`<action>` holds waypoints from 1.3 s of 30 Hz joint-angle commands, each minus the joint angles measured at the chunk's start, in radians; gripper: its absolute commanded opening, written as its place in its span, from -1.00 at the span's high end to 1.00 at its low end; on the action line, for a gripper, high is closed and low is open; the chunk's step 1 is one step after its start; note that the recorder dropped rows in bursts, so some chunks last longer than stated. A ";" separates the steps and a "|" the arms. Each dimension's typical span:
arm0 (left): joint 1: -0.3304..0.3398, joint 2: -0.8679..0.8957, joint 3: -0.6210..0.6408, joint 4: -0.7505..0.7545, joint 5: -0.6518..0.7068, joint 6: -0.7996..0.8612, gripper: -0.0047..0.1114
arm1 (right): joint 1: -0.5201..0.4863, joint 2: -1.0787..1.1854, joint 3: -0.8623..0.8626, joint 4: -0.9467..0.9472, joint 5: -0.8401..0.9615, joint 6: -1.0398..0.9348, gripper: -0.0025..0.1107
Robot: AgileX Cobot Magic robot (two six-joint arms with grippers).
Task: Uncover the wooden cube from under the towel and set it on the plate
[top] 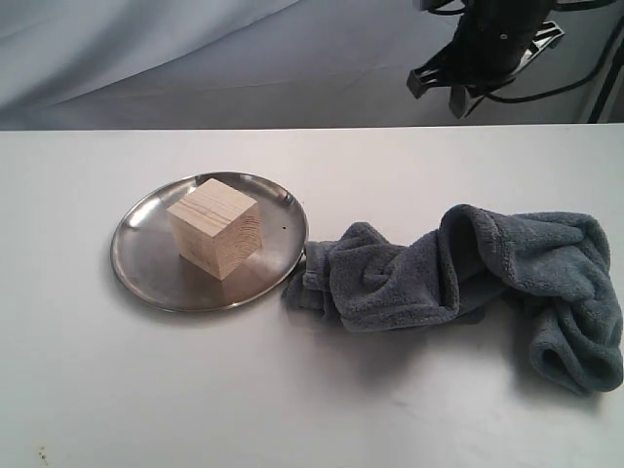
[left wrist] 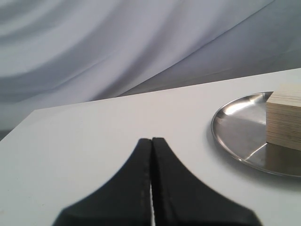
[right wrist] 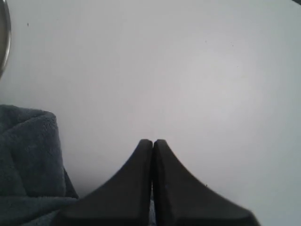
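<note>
The pale wooden cube stands uncovered on the round steel plate at the left of the white table. The blue-grey towel lies crumpled to the plate's right, its near end touching the rim. In the left wrist view the cube sits on the plate, well apart from my left gripper, which is shut and empty. My right gripper is also shut and empty, above bare table beside the towel. The right arm hangs high at the back right.
The white table spreads wide in front of the plate and towel. A grey draped backdrop hangs behind the table's far edge. A sliver of the plate rim shows in the right wrist view.
</note>
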State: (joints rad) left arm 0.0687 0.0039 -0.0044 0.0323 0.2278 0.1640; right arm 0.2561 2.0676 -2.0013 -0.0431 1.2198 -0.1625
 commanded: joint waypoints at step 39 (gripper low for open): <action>0.002 -0.004 0.004 0.005 -0.013 -0.003 0.92 | -0.316 -0.882 0.918 0.193 -0.355 -0.016 0.96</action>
State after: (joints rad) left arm 0.0687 0.0039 -0.0044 0.0341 0.2278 0.1640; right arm -0.0575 1.2455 -1.1262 0.1400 0.8999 -0.1827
